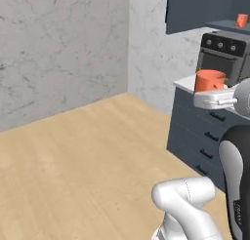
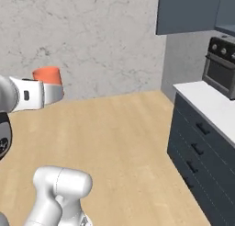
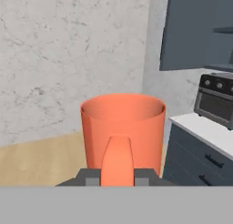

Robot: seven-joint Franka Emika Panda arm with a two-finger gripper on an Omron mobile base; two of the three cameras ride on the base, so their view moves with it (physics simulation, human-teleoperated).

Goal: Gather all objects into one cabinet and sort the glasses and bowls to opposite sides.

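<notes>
Transport step: tool [image 3: 117,180] clamps an orange cup [image 3: 123,132], upright.
Next: reach the open cabinet [image 1: 229,23] shelf and set it beside the second cup [image 1: 241,20].

The arm [image 1: 234,185] reaches level, its fingers [image 3: 93,176] clamped shut on an orange cup [image 3: 123,132].

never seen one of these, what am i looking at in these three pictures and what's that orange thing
It is a rendered kitchen with a white robot arm on a base that drives. Two pictures come from cameras on the base, behind the arm to its left and right. The third comes from a camera on the hand, looking along its fingers. The orange thing is an orange cup with a handle, upright and open at the top, and the gripper is shut on it, carrying it in the air. Ahead stand a white counter over dark drawers, with a black oven on it. Above, a second orange cup sits in the blue wall cabinet.
</notes>
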